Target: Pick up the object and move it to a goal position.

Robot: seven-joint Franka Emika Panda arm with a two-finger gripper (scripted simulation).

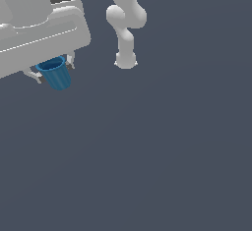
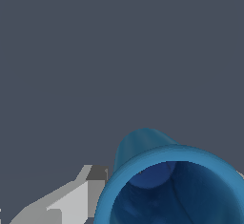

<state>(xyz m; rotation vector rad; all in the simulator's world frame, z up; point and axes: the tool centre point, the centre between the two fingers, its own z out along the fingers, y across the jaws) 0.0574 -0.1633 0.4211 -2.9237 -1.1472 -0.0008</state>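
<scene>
The object, a small blue tapered cup [image 1: 55, 75], sits between the two fingertips of my white gripper [image 1: 53, 68] at the exterior view's upper left. One fingertip [image 1: 34, 75] is on one side of the cup and the other [image 1: 72, 60] on the opposite side, both touching its rim area. The cup is upright with its narrow base down. In the wrist view the cup [image 2: 143, 147] fills the lower right, its dark hollow showing, and a grey-white finger [image 2: 76, 201] lies against its rim. No goal marker shows.
The arm's white base and lower links [image 1: 125, 58] stand at the back of the plain dark grey floor [image 1: 157, 151]. The gripper's large white body [image 1: 39, 28] fills the exterior view's upper left corner.
</scene>
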